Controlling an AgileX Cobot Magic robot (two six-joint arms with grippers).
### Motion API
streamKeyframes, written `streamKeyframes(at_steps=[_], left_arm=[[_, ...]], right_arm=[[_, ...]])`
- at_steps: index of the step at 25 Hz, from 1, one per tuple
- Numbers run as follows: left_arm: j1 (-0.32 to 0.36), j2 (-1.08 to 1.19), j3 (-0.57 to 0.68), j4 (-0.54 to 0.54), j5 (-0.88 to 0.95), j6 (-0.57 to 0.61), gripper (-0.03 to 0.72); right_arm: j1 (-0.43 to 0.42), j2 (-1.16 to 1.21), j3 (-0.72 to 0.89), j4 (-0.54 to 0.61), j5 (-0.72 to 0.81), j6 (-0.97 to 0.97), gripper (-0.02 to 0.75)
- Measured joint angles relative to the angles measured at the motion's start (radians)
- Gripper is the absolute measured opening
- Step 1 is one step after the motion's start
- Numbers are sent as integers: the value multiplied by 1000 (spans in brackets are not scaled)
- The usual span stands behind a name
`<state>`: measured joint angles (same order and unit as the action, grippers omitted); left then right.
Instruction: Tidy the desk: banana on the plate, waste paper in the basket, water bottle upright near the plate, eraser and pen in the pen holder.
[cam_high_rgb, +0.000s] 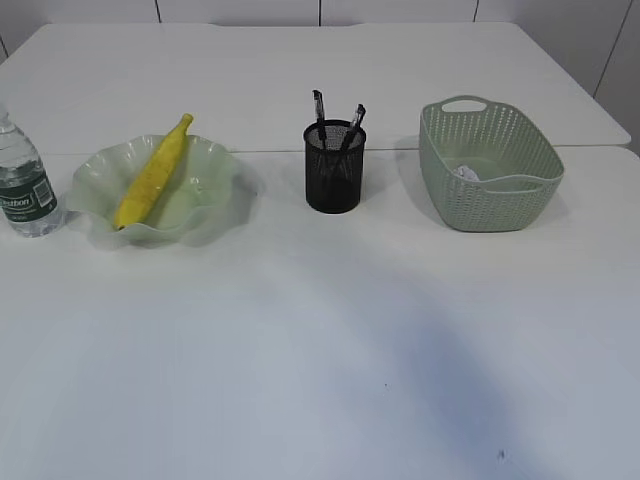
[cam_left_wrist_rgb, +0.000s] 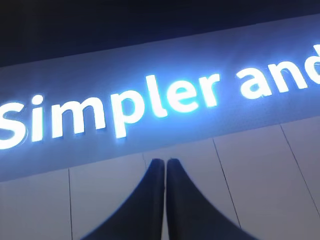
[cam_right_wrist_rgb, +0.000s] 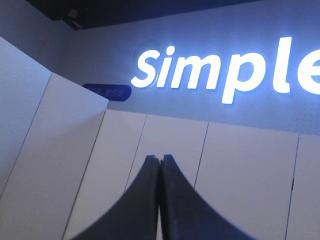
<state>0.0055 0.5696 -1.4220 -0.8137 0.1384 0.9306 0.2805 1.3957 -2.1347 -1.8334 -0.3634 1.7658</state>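
Pincers, left (cam_left_wrist_rgb: 166, 167) and right (cam_right_wrist_rgb: 160, 162), pressing shut on nothing, pointing up at the wall, apparently finished, with banana (cam_high_rgb: 152, 174) lying on plate (cam_high_rgb: 210, 200), pens (cam_high_rgb: 320, 108) standing in holder (cam_high_rgb: 334, 170), paper (cam_high_rgb: 466, 173) sitting in basket (cam_high_rgb: 520, 195), bottle (cam_high_rgb: 24, 180) standing upright beside plate.

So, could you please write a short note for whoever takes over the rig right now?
Left pincer: shut, empty, raised toward the wall sign.
Right pincer: shut, empty, also raised.
Neither arm shows in the exterior view.
Banana lies on the plate.
Water bottle stands upright just left of the plate.
Two pens stand in the pen holder; the eraser is not visible, nor loose on the desk.
Waste paper is in the basket.
Left: nothing obvious; confirm the eraser is inside the holder.
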Motion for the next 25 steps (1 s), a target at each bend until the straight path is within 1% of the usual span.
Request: streamKeyframes(at_steps=[3,7,10,13,16,18,20,23,25], left_arm=[[0,-47,-4,8,43,0,-24],[0,-78,-8,45,133,-2,-24],[0,-78,-8,66,213,-8,-24],[0,-78,-8,131,268,-38,-24],[0,-78,-8,252,313,-111,-24],[0,-78,-8,362,360,-186,-24],[0,-78,-8,477,429,-281,-24],[0,-78,-8,659,549,-478,-24],[0,-78,-8,769,628,-595,-24]], right_arm=[[0,-69,0,0,-12,0,-11],[0,-187,50,0,-15,-5,-11],[0,-299,137,0,-7,-25,-11],[0,-415,266,0,50,-68,-11],[0,-530,439,0,152,-122,-11],[0,-600,545,0,208,-147,-11],[0,-674,675,0,260,-162,-11],[0,-768,855,0,335,-168,-11],[0,-818,941,2,373,-168,-11]])
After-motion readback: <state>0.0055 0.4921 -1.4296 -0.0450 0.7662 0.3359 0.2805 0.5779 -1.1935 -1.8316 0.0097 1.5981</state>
